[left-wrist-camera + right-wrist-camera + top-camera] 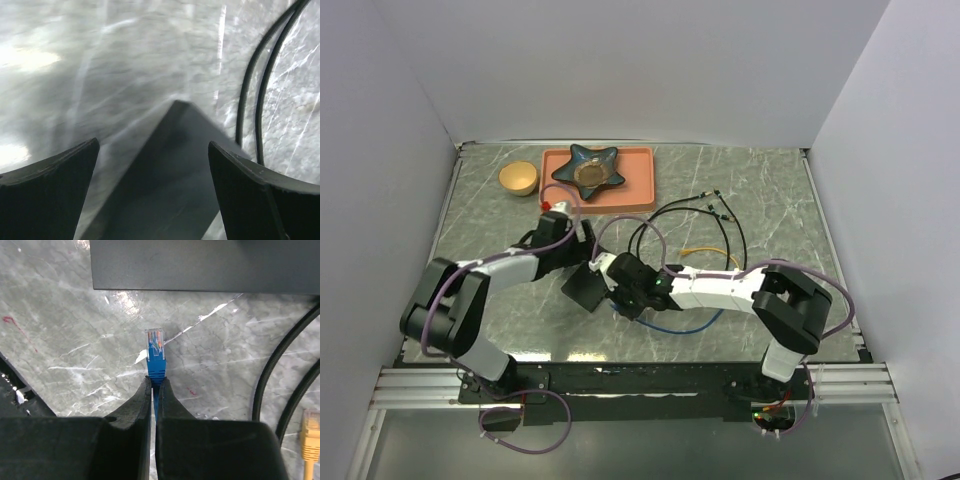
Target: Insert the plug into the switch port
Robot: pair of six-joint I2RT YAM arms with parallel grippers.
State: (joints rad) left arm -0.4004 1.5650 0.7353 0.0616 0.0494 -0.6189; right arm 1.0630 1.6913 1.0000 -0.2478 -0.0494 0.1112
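Plug (pixel 155 346), clear tip and blue boot, is pinched in my right gripper (pixel 154 382), with its fingers (pixel 132 410) clenched tight on the boot just behind the tip. Plug points toward the switch port (pixel 200 265), tip near its edge but apart, with a strip of bare marble between. Plug lies low over the table (pixel 75 355), cannot tell if it touches. Switch port is a flat matte black box. The right wrist view shows only its top and one long edge, and I cannot tell where the sockets are. Overhead, switch port (pixel 585 290) lies tilted diagonally on the table, with my right gripper (pixel 623 292) just right of it and my left gripper (pixel 582 262) just behind it. Left gripper (pixel 154 146) is spread wide, released, grasping nothing. A corner of switch port (pixel 170 195) sits between its fingers (pixel 50 195), contact unclear as that view is blurred. Blue cable (pixel 672 328) loops away right of switch port under my right arm. Two black cables (pixel 280 365) run right of switch port. Yellow plug (pixel 311 432) lies further right of switch port, well apart. Orange-pink tray (pixel 638 190) sits far behind switch port and holds a star-shaped dish (pixel 595 168). Small yellow bowl (pixel 518 177) sits far behind switch port and to its left
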